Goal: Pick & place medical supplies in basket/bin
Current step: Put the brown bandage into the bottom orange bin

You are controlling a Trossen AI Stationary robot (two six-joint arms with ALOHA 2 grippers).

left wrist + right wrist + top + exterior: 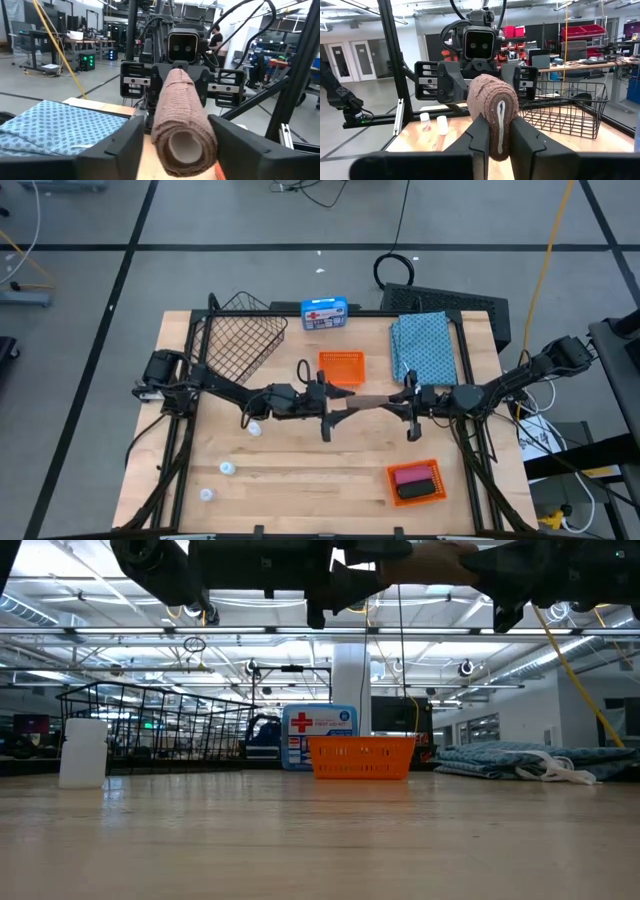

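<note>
High view is showing a handover just beside the small orange plastic tray (341, 367): right gripper (408, 400) is clamping the brown fabric roll (365, 401), left gripper (326, 402) is straddling it, not yet gripping; right should release only once left pinches firmly

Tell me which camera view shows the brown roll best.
The left wrist view: the brown roll stands mid-frame, hollow core facing the camera. The right wrist view shows its other end clamped by the right gripper. The high view shows it as a thin bar; the low view barely shows it.
</note>
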